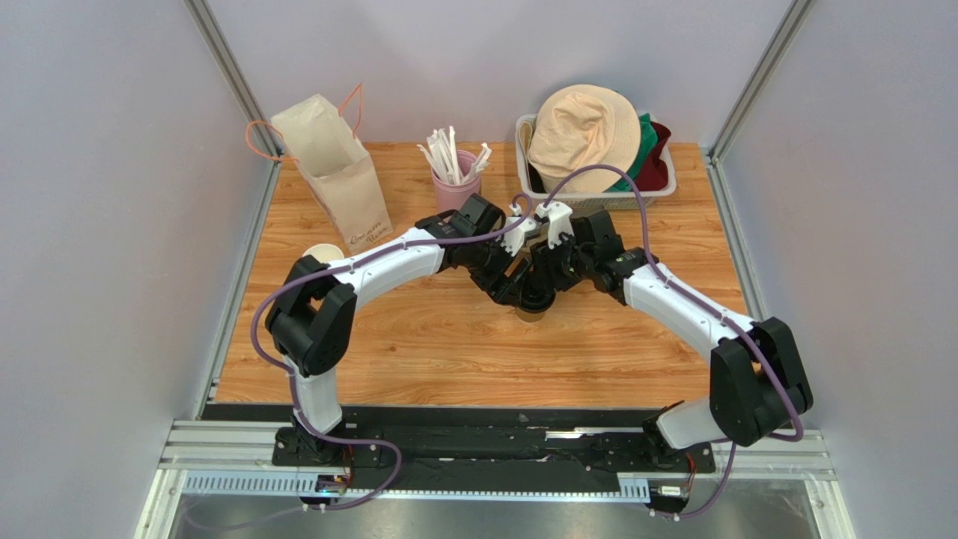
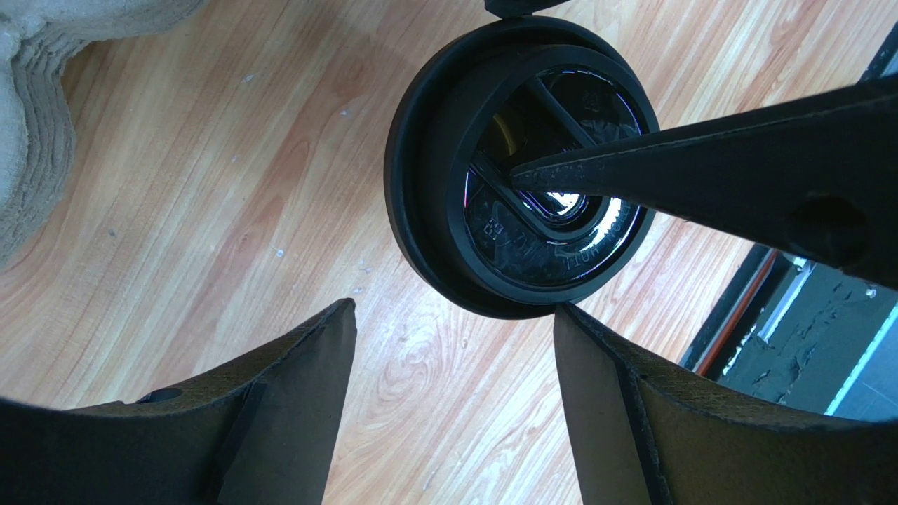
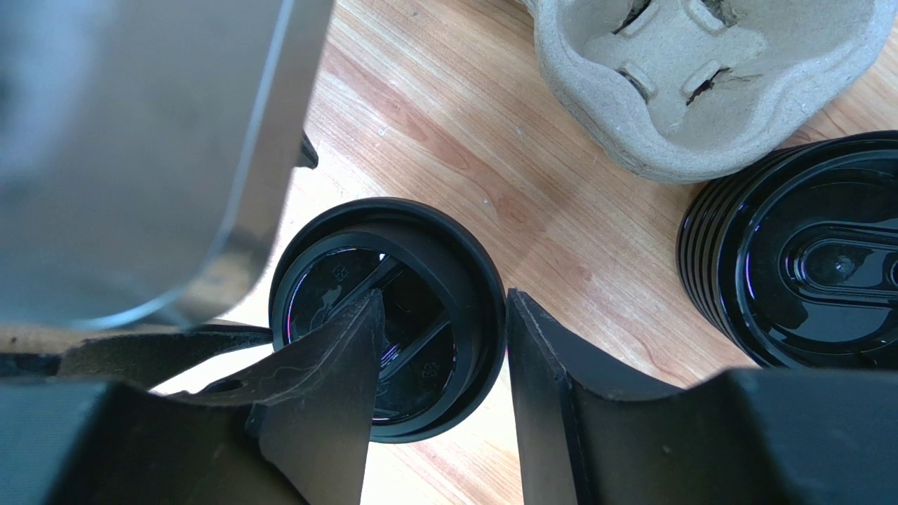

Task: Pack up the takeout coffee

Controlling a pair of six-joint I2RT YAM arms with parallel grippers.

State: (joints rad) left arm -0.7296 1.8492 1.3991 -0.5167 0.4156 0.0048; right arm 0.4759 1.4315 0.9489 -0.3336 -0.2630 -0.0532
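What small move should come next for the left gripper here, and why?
Probably ease the left gripper forward so its open fingers straddle the takeout coffee. The lidded cup sits just beyond its fingertips, ungripped, while one fingertip of the right gripper sits over the lid's centre, seemingly steadying it.

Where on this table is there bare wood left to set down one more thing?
The table's widest bare patch is the near strip, between the coffee cup and the near edge. A smaller patch lies beside the right arm, in front of the basket. The back middle is crowded: left gripper, right gripper, lid stack, cup carrier and pink cup.
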